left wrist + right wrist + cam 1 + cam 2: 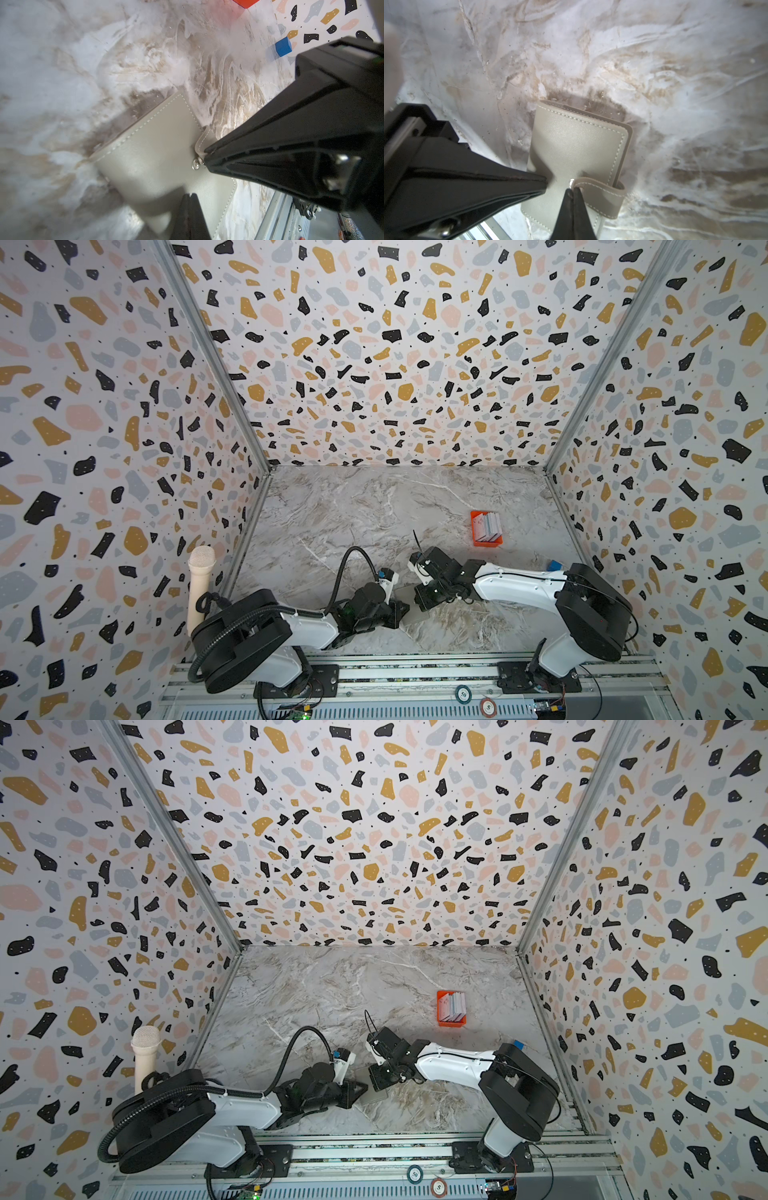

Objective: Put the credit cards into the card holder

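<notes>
I see the card holder (577, 145) lying folded flat on the marble table (353, 510), near the middle of its front edge, between the two arms. The right gripper (572, 192) is pinched tight on the end of the holder's snap tab (602, 190), which curls up off the cover beside the metal stud (195, 165). The left gripper (189, 196) is closed with nothing between its jaws, its tip against the cover just beside that stud, as far as I can tell. The credit cards (487, 526) stand on edge in an orange tray (487, 542) toward the table's right edge, well apart from the holder. A blue block (555, 565) sits by the right edge.
</notes>
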### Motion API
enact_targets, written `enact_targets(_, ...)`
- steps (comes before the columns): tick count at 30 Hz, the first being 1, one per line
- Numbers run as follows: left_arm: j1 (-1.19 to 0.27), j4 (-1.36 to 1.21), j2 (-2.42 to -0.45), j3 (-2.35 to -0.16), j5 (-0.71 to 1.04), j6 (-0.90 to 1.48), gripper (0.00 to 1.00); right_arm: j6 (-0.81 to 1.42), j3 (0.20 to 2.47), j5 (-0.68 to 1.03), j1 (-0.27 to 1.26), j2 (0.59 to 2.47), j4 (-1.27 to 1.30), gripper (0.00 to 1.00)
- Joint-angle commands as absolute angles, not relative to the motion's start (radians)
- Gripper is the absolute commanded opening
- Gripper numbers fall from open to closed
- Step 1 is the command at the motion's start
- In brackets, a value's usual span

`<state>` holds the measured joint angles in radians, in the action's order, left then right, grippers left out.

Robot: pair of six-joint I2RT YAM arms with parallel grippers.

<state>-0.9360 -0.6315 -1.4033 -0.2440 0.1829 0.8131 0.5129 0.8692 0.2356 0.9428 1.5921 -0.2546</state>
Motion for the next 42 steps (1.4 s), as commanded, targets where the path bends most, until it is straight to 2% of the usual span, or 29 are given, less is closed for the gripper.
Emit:
enact_targets(1,-0.930,-0.598,-1.423,-0.241,0.195,0.792,0.00,0.497,0.897,0.242,0.949,1.603,-0.297,0.00)
enact_targets(25,-0.930,-0.630,-1.461,-0.235,0.216,0.790,0.00,0.459,0.935,0.241,0.986,1.705,-0.397,0.00)
enact_targets(33,-0.931,-0.638,-1.453,-0.231,0.215,0.793,0.00,0.487,0.864,0.192,0.990,1.744,-0.439,0.00)
enact_targets(42,-0.928,-0.671,-1.451,-0.209,0.216,0.798,0.00,0.527,0.761,0.240,0.948,1.779,-0.406,0.00)
